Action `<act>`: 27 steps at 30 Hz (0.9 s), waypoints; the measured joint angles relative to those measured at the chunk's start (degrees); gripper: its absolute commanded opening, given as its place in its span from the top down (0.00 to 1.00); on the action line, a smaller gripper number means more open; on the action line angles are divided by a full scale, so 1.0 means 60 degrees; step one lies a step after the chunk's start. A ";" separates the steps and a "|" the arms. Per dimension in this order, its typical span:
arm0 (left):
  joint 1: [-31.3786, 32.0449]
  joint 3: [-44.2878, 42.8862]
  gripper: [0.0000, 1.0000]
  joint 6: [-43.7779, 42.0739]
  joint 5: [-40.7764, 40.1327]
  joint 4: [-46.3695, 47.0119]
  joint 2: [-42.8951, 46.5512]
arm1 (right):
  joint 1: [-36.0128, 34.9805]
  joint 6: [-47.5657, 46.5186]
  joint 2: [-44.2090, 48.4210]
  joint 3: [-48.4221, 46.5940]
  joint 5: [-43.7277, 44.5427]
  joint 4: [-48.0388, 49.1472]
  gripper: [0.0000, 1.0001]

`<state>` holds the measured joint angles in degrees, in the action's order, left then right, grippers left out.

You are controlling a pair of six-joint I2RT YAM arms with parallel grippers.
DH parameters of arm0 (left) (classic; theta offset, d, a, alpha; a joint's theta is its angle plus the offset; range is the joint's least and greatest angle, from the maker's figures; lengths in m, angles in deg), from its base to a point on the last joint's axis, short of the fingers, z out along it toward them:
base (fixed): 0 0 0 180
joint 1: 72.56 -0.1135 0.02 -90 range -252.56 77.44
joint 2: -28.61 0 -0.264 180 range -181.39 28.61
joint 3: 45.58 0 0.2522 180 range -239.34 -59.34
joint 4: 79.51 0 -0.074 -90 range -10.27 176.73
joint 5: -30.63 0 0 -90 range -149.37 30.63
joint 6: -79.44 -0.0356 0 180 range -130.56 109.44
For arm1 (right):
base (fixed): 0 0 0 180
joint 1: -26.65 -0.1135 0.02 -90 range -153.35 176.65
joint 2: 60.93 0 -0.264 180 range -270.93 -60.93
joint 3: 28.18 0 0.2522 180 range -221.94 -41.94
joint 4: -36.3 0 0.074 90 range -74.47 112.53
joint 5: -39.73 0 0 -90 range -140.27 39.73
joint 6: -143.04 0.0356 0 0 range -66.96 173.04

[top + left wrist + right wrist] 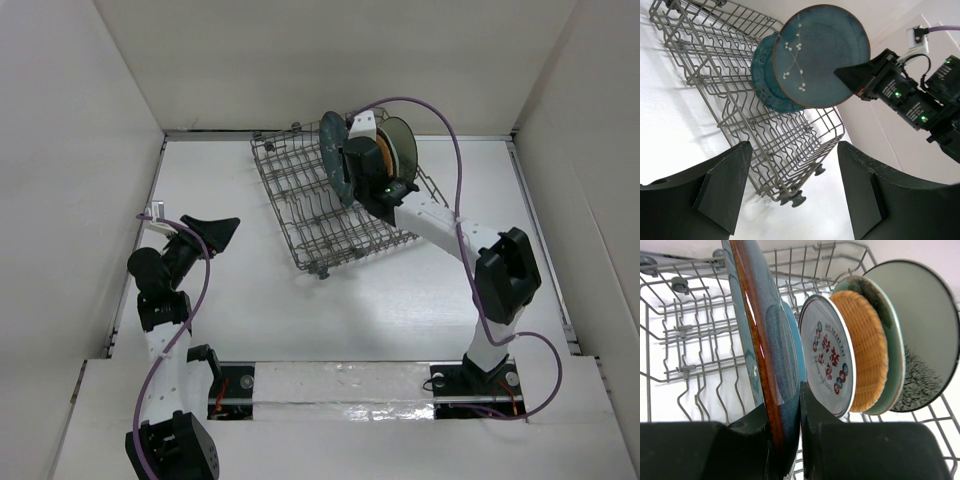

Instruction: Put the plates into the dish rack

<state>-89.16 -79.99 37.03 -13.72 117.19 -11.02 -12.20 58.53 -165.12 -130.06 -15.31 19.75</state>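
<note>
dark teal plate (822,55) upright at dish rack (730,100), scalloped plate (765,85) behind

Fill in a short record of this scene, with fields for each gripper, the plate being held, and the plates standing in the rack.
Right gripper: shut on the rim of the dark teal round plate
Held plate: upright, over the grey wire dish rack; whether it is seated cannot be told
Left gripper: open, empty, apart from the rack
Standing in rack, in order from the held plate: teal scalloped plate, small white red-marked plate, orange woven-look plate, pale green plate, cream patterned plate
</note>
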 measured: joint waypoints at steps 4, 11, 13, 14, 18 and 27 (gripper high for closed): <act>0.0000 0.0000 0.34 0.0000 -0.0007 0.0000 0.0000 | -0.0080 -0.0120 0.0266 0.0000 0.0025 -0.0004 1.00; 0.0000 0.0000 0.34 0.0000 -0.0040 -0.0007 0.0000 | -0.0313 -0.0197 0.0321 0.0000 0.0062 -0.0040 1.00; 0.0000 0.0000 0.34 0.0000 -0.0044 -0.0007 0.0000 | -0.0426 -0.0222 0.0302 0.0000 0.0062 -0.0040 1.00; 0.0000 0.0000 0.34 0.0000 -0.0044 -0.0007 0.0000 | -0.0492 -0.0251 0.0291 0.0000 0.0058 -0.0040 1.00; 0.0000 0.0000 0.34 0.0000 -0.0051 -0.0011 0.0000 | -0.0743 -0.0444 0.0284 -0.0029 0.0011 -0.0051 1.00; 0.0000 0.0000 0.34 0.0004 -0.0076 -0.0015 0.0000 | -0.1027 -0.0703 -0.0222 -0.0718 -0.0040 0.0109 1.00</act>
<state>-89.16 -79.99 37.05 -14.18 117.10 -11.02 -18.36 54.32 -166.45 -134.37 -15.55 20.40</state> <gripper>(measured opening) 0.661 0.181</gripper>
